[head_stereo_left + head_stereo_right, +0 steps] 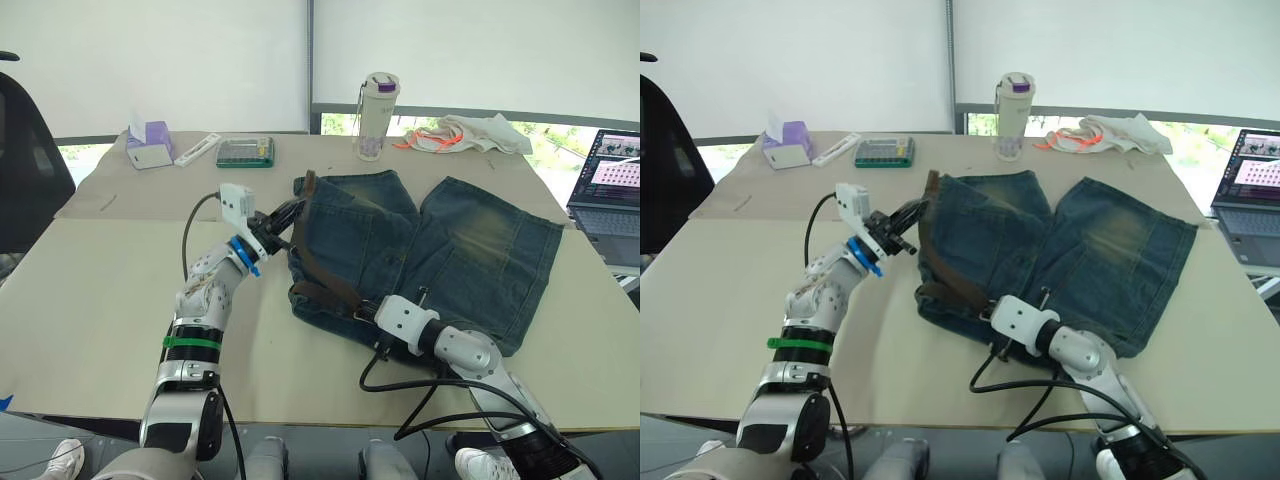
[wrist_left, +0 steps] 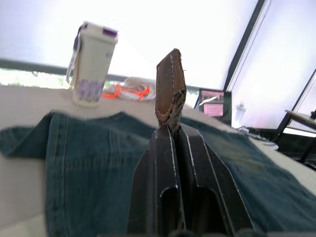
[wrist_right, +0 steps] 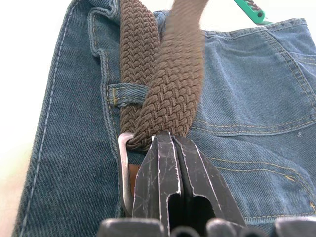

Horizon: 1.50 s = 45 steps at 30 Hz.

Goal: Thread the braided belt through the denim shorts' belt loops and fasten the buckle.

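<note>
The denim shorts [image 1: 440, 245] lie flat on the table, waistband toward my left. The braided belt [image 1: 325, 265] runs along the waistband, under a belt loop [image 3: 123, 94]. My left gripper [image 1: 289, 213] is at the waistband's far end, shut on the belt's brown leather tip [image 2: 170, 91], which stands up between its fingers. At the waistband's near end my right gripper [image 1: 368, 308] is shut on the braided strap [image 3: 173, 94], right beside the silver buckle [image 3: 123, 168]. A second stretch of strap lies next to the held one.
A white bottle with a purple lid [image 1: 378, 115] and a white cloth with orange cord [image 1: 470, 132] sit behind the shorts. A laptop [image 1: 610, 190] is at the right edge. A purple tissue box [image 1: 150, 145], white remote [image 1: 197, 149] and green case [image 1: 245, 152] lie far left.
</note>
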Each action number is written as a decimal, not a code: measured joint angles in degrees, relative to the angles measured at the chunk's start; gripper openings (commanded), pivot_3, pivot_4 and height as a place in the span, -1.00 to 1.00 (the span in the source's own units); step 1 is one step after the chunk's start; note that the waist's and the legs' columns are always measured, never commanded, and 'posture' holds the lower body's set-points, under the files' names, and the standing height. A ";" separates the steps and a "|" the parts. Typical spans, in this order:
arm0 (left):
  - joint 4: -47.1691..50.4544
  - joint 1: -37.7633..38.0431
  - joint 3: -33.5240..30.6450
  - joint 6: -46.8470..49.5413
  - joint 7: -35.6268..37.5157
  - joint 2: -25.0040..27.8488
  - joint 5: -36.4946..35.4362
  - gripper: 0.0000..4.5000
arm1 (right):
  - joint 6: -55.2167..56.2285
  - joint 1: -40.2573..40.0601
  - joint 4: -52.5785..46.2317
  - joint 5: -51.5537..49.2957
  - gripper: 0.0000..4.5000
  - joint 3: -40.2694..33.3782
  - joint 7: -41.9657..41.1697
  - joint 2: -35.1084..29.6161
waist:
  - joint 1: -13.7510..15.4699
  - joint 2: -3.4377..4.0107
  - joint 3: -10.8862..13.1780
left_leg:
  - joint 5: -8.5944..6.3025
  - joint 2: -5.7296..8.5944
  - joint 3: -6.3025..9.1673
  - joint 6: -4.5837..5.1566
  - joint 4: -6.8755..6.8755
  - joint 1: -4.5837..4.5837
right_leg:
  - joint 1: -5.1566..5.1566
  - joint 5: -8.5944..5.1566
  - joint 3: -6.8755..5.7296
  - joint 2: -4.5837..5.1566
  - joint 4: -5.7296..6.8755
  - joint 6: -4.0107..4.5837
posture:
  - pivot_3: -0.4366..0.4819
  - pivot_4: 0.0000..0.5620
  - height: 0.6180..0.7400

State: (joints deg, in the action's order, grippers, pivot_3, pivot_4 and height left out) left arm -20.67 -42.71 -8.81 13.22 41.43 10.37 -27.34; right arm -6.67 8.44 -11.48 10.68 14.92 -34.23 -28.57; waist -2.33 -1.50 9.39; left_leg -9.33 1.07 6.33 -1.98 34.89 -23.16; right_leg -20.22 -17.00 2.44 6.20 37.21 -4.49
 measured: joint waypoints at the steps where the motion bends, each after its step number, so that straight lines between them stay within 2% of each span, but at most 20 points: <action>1: 0.56 -0.91 0.01 0.30 -0.05 -0.21 -0.15 -1.00 | -0.29 -0.20 -0.38 0.00 -0.98 0.00 -0.04 -0.24 | 0.06 0.00 -0.02 | 0.00 0.00 0.00 0.00 0.00 0.00 | 0.03 0.00 0.00 0.00 -0.05 0.00 | -0.05 -0.47 1.00; 14: 2.40 -6.44 1.46 3.64 -1.48 -5.22 -2.62 -1.00 | -3.59 -1.10 -3.36 -0.12 -0.98 0.01 -0.31 -1.79 | 0.81 -0.09 -0.02 | -0.01 0.01 0.00 -0.02 0.00 -0.10 | 0.02 -0.02 -0.01 0.01 -0.16 -0.04 | -0.05 -0.47 1.00; 27: 9.44 -11.55 0.92 11.09 -6.23 -7.71 -12.19 -1.00 | -5.02 -1.18 -4.30 -0.12 -0.98 0.09 -0.32 -2.08 | 0.83 -0.11 0.00 | -0.01 0.01 0.00 -0.02 0.00 -0.10 | 0.01 -0.07 0.00 0.01 -0.17 -0.12 | -0.05 -0.47 1.00; 33: 10.26 -11.55 0.63 12.67 -8.03 -8.30 -15.49 -1.00 | -5.10 -1.18 -4.37 -0.12 -0.98 0.11 -0.32 -2.08 | 0.83 -0.12 0.01 | -0.01 0.01 -0.01 -0.02 0.00 -0.11 | 0.01 -0.07 0.00 0.01 -0.17 -0.11 | -0.05 -0.47 1.00; 40: 16.59 -6.03 6.06 13.46 -4.24 -6.79 -14.35 -1.00 | -7.07 -1.14 -4.88 -0.81 -0.98 -0.15 -0.33 -1.46 | 0.87 -0.12 0.00 | -0.01 0.01 -0.01 -0.02 -0.02 -0.06 | 0.04 -0.04 0.01 0.01 -0.19 -0.07 | -0.05 -0.47 1.00; 45: 18.89 -1.54 10.89 13.18 0.13 -3.58 -10.84 -1.00 | -13.48 -3.81 -7.44 -10.10 -0.98 -5.24 -1.64 2.43 | 1.22 -0.11 0.00 | -0.02 0.01 -0.01 -0.02 -0.04 -0.12 | 0.02 0.02 0.02 0.01 -0.23 0.04 | -0.05 -0.47 1.00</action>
State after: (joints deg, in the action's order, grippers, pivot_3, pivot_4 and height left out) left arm -1.77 -44.24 2.08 26.41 41.56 6.79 -38.19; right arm -20.15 4.62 -18.92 0.59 9.68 -35.88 -26.14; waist -1.11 -1.61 9.40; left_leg -9.35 1.08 6.32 -2.00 34.85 -23.28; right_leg -20.20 -16.98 2.46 6.21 36.97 -4.45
